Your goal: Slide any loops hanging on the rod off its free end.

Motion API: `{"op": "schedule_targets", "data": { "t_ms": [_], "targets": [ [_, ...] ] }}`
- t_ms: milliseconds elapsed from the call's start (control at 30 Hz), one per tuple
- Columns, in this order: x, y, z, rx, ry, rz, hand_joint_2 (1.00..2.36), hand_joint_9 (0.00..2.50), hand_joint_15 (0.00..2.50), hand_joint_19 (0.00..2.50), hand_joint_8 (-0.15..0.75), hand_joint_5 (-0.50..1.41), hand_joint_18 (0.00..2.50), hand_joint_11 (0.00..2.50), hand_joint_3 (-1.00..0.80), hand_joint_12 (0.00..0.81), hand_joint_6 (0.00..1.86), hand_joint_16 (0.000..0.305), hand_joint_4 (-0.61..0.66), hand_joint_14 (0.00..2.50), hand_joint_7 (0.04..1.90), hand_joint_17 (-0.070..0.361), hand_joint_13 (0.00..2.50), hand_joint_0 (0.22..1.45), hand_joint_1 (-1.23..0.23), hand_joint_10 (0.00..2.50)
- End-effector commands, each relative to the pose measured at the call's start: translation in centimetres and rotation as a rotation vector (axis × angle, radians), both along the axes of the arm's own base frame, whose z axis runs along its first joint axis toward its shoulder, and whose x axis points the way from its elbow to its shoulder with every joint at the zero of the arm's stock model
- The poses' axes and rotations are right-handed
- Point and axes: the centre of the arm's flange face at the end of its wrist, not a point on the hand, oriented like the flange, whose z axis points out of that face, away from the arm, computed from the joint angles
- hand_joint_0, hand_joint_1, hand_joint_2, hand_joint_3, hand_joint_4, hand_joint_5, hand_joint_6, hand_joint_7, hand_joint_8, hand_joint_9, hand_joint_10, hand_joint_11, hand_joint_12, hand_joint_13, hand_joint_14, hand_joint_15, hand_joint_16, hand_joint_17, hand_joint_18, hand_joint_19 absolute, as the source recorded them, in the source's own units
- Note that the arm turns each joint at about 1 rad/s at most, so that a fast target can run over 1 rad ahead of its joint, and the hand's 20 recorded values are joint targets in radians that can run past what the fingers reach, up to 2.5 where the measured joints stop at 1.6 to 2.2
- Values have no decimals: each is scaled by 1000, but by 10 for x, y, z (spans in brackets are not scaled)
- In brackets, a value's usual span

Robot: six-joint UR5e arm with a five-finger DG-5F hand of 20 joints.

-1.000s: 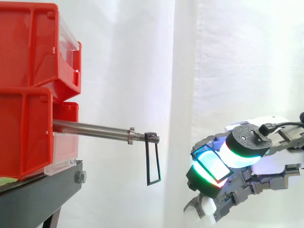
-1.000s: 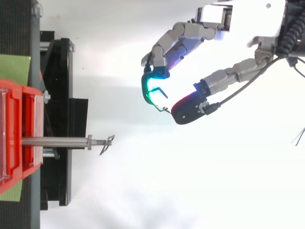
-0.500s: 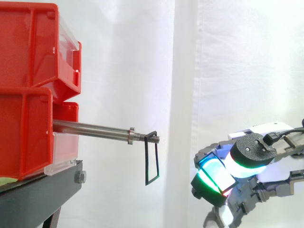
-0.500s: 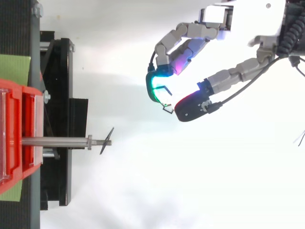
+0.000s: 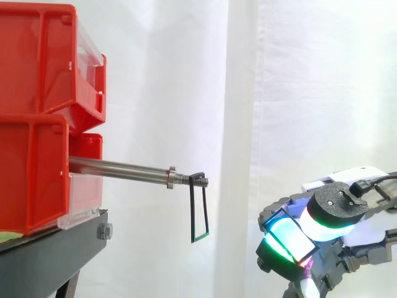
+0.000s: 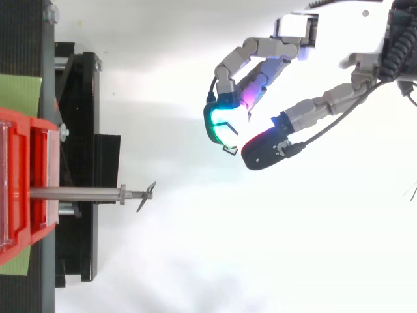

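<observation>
A steel rod (image 5: 118, 167) sticks out level from between the red bins (image 5: 37, 124), its threaded free end pointing right. A black rectangular wire loop (image 5: 199, 214) hangs from that threaded tip, past the collar; from above it is a short slanted line (image 6: 146, 195). My hand (image 5: 335, 214) is to the right of the rod's end and lower, well clear of it. Seen from above, the hand (image 6: 313, 107) has its fingers curled, and a green-glowing pad and the thumb pinch a second small black loop (image 6: 229, 149).
The bins stand on a black stand (image 5: 56, 254) at the left, with a green strip (image 6: 19, 98) beside them. A white curtain hangs behind. Open space lies between the rod's tip and my hand.
My hand has drawn further right from the rod and sunk lower, keeping the small loop pinched. The hanging loop has swung slightly on the rod's tip.
</observation>
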Motion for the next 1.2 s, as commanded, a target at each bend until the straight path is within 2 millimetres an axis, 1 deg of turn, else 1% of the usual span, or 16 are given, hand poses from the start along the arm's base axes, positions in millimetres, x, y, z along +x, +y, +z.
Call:
{"op": "schedule_targets", "data": {
  "t_ms": [0, 167, 267, 333, 433, 500, 533, 567, 600, 633, 700, 833, 933, 1033, 1067, 1167],
  "targets": [
    [0, 0, 0, 0, 0, -1, 1012, 932, 356, 314, 245, -86, 581, 406, -99, 385, 907, 56, -123, 13, 1099, 125, 681, 560, -789, 14],
    [0, 0, 0, 3, 5, -1, 1011, 937, 357, 315, 257, -81, 586, 405, -125, 403, 909, 59, -115, 12, 1065, 132, 687, 539, -737, 16],
    [-1, 0, -1, 7, 11, -2, 1010, 937, 363, 317, 259, -80, 579, 405, -135, 400, 908, 58, -111, 13, 1074, 131, 684, 539, -731, 14],
    [-2, 0, -1, 7, 12, -2, 1012, 930, 367, 322, 256, -80, 565, 405, -162, 395, 909, 57, -104, 13, 1058, 128, 677, 529, -697, 14],
    [-1, 0, -1, 7, 11, -2, 1013, 932, 369, 323, 264, -76, 565, 397, -145, 397, 903, 57, -95, 15, 1089, 129, 678, 527, -692, 14],
    [-2, 0, -1, 7, 12, -2, 1011, 940, 364, 316, 273, -71, 581, 405, -119, 405, 900, 59, -101, 13, 1100, 133, 689, 529, -705, 14],
    [-1, 0, -1, 7, 11, -2, 1007, 949, 366, 306, 280, -66, 605, 392, -68, 418, 899, 62, -114, 14, 1105, 139, 707, 536, -745, 15],
    [-1, 0, -1, 8, 11, -2, 1007, 951, 367, 304, 284, -65, 613, 392, -52, 420, 899, 62, -114, 12, 1107, 140, 709, 533, -742, 15],
    [-1, 0, -1, 7, 11, -2, 1004, 954, 359, 296, 291, -65, 633, 400, 23, 426, 897, 63, -101, 14, 1128, 142, 720, 548, -790, 13],
    [-1, 0, -1, 10, 11, -2, 1000, 954, 372, 290, 292, -66, 644, 400, 76, 426, 896, 63, -115, 12, 1168, 142, 730, 567, -823, 13],
    [-1, 0, -1, 11, 11, -2, 1018, 962, 381, 298, 285, -65, 653, 397, 101, 422, 901, 62, -156, 14, 1166, 140, 738, 577, -836, 15],
    [-1, 0, -1, 16, 11, -3, 1046, 976, 391, 296, 278, -62, 660, 395, 99, 422, 904, 62, -171, 13, 1140, 140, 753, 574, -836, 13],
    [-3, 0, -3, 18, 28, -2, 1041, 984, 391, 305, 272, -61, 662, 395, 102, 420, 904, 62, -182, 13, 1142, 139, 752, 576, -837, 16],
    [-8, 0, 3, 15, 52, -3, 1047, 986, 397, 303, 271, -60, 662, 398, 106, 417, 903, 62, -185, 13, 1151, 138, 754, 577, -836, 13],
    [-11, 0, 7, 15, 60, -5, 1048, 987, 393, 305, 271, -60, 663, 398, 105, 419, 903, 61, -186, 13, 1149, 138, 754, 577, -835, 13],
    [-16, 0, 10, 16, 91, -13, 1068, 995, 392, 304, 273, -58, 665, 393, 106, 419, 902, 62, -191, 15, 1155, 138, 760, 573, -834, 13]
  ]
}}
